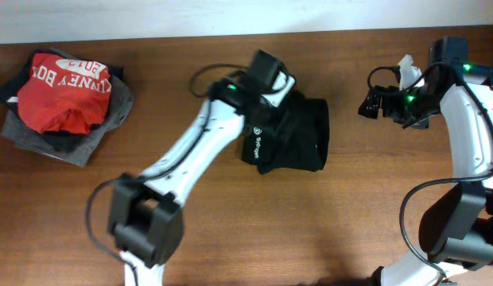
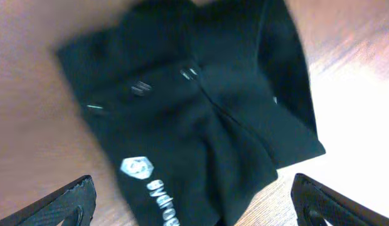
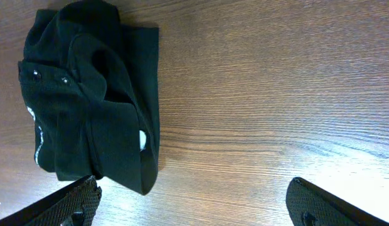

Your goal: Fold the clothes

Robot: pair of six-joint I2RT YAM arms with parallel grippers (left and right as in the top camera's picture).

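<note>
The black clothes [image 1: 302, 135] lie folded into a small bundle at the middle of the wooden table, with white print along the left edge [image 2: 150, 194]. My left gripper [image 1: 277, 94] hovers well above the bundle's back left part. In the left wrist view the left gripper [image 2: 191, 204] is open, its fingers [image 2: 75, 201] apart on either side of the cloth and holding nothing. My right gripper [image 1: 380, 104] is open over bare wood to the right of the bundle. In the right wrist view the clothes [image 3: 88, 100] lie beyond the right gripper's [image 3: 193, 198] left finger.
A red T-shirt with white lettering [image 1: 64, 91] sits on a grey garment [image 1: 91, 141] at the back left corner. The table's back edge [image 1: 191, 36] runs along the top, with a pale wall behind it.
</note>
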